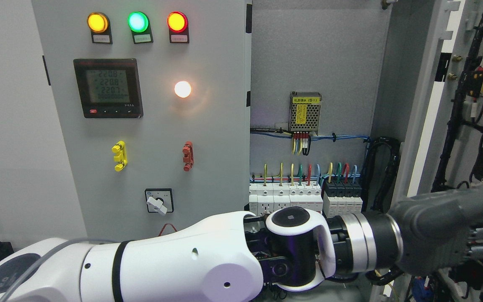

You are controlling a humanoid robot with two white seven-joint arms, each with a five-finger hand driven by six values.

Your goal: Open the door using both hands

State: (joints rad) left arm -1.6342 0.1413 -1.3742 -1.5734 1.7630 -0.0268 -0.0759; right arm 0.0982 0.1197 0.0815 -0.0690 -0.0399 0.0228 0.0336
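White plastic covers the robot's left arm [162,260], which comes in from the lower left and reaches all the way across to the right side. Behind it stands the grey metal cabinet front [149,126], with a yellow round lamp [97,22], a green round lamp [138,22] and a red round lamp [177,21] on top, and a black square meter with a glowing screen [108,88] under them. Next comes the open inside of the cabinet, with a row of white switch blocks with coloured wires [285,197]. Further right is the grey metal door [424,105], already swung open, its edge standing tall. The dark grey left hand [442,228] is pressed against the door low down, near its edge, but I cannot tell if it is gripping. The right hand is not seen. To do this well, I think the hand should push slowly and stay flat, away from the black cables [455,126] on the door.
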